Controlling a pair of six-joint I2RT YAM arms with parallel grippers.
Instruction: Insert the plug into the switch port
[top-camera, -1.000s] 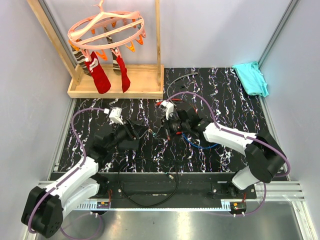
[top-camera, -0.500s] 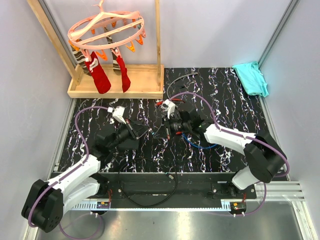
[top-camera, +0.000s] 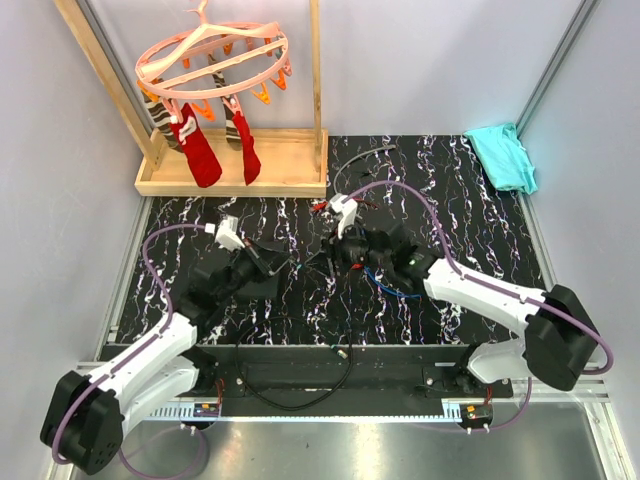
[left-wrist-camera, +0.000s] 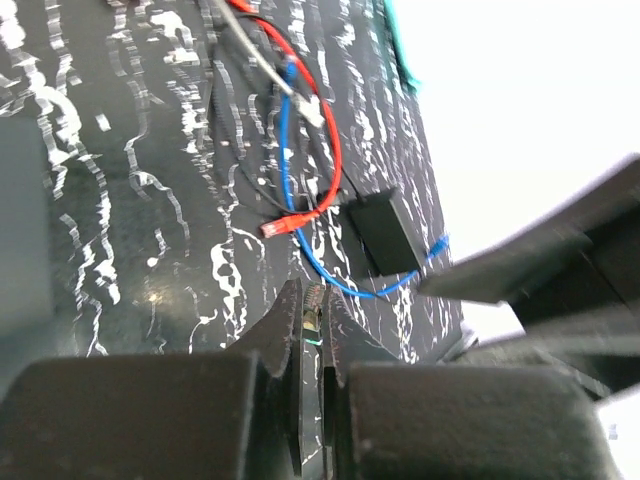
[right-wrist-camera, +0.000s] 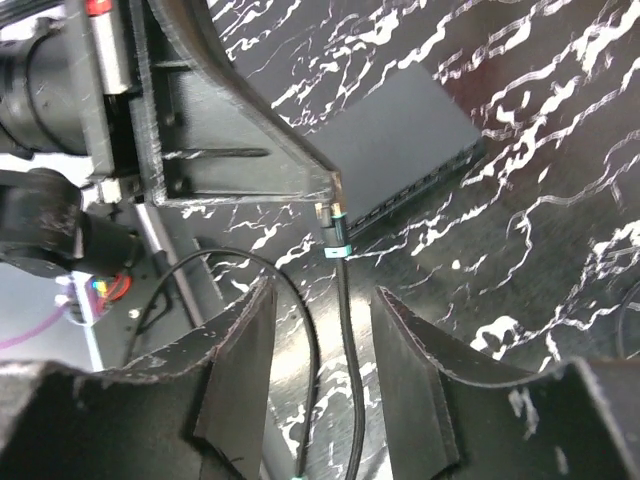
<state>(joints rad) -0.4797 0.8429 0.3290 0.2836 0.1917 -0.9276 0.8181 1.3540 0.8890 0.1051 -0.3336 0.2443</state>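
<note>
The left gripper (left-wrist-camera: 310, 335) is pressed together on the plug (right-wrist-camera: 331, 228), pinching it right at the fingertips, with the green band showing just under the metal end. The right gripper (right-wrist-camera: 325, 375) stands spread. The plug's cable (right-wrist-camera: 350, 340) drops free between its fingers, apparently touching neither.

The switch (right-wrist-camera: 400, 135) lies flat on the desk (right-wrist-camera: 530, 230), its thin socketed edge turned toward the right wrist camera. The switch port (right-wrist-camera: 425, 185) row is off to one side, well clear of the plug tip, which is held in the air.

This looks like a regrasp or handover, before the plug is lined up with a port. The plug seems tilted relative to that edge, so it likely needs levelling and squaring to one socket first. After that comes a slow, straight press. Nothing pins the box, so it may slide away, and bracing its far side with the free gripper would help. Slack in the cable should keep it from tugging the plug off line.

Room is tight in the middle, where both wrists crowd together. Past the left gripper's fingers lie a narrower black block (left-wrist-camera: 383, 232), a red connector (left-wrist-camera: 281, 226) and a blue lead (left-wrist-camera: 290, 180). All three are things to snag on. The desk is more open toward the teal cloth (top-camera: 503, 155) at the far right, while the wooden rack (top-camera: 235, 175) closes off the back left.
</note>
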